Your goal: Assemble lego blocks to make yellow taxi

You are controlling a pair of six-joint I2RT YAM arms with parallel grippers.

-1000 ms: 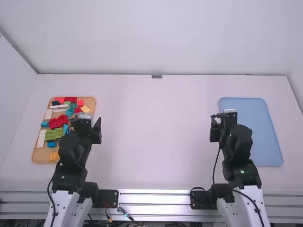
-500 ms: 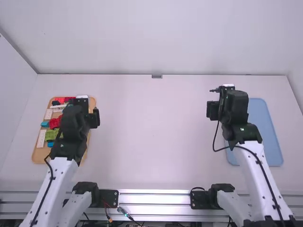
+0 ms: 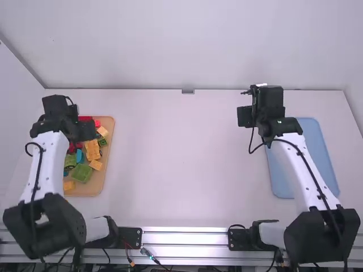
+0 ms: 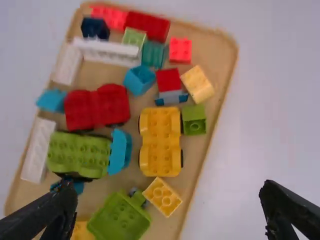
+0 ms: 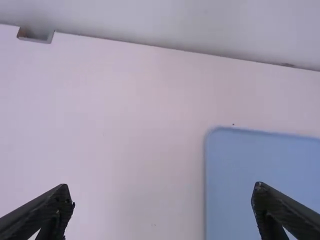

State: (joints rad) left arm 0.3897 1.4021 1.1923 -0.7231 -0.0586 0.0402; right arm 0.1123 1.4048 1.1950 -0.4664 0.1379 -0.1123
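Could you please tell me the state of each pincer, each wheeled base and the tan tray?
Left pincer, open and empty
Right pincer, open and empty
Yellow wheeled base, wheels down, nothing stacked on it
Red wheeled base, wheels down
Green wheeled base, wheels down
Tan tray, laden with blocks

Pretty bright, even light on the table (image 3: pixel 181 153) and wall (image 3: pixel 181 45) in the high view, with glare streaking along the metal rail (image 3: pixel 184 238). Left wrist view's kinda soft tbh, blocks (image 4: pixel 147 26) and tray (image 4: pixel 231 52) rim both blurry. Right wrist view has faint greyish shading low on the table.
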